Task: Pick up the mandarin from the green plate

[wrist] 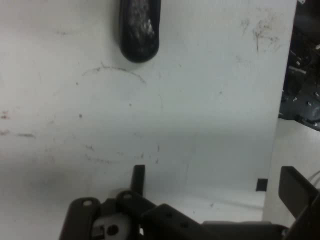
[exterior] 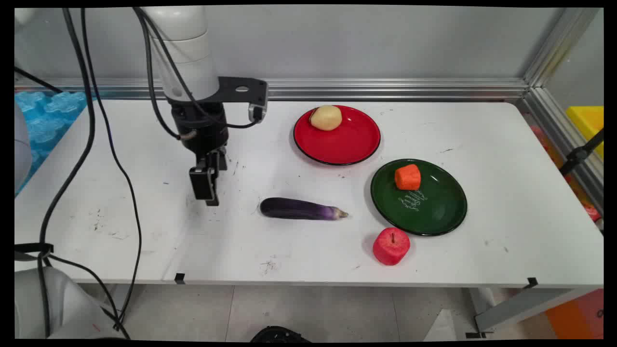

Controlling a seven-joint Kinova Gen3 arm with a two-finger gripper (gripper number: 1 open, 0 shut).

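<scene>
My black gripper [exterior: 210, 198] hangs well above the white table [exterior: 144, 231], left of the middle, pointing straight down. In the hand view the gripper [wrist: 216, 186] is open, its fingers [wrist: 138, 178] wide apart with only bare table between them. Nearest to it is a dark purple eggplant [exterior: 301, 209], lying on its side a short way to the right, with its rounded dark end toward me. That end shows at the top of the hand view as the eggplant [wrist: 139, 31]. The gripper touches nothing.
A red plate [exterior: 347, 144] at the back holds a potato [exterior: 326, 117]. A green plate [exterior: 434, 212] to the right holds an orange carrot chunk [exterior: 408, 177]. A red apple [exterior: 391, 246] sits near the front edge. Black cables [exterior: 91, 144] hang at the left.
</scene>
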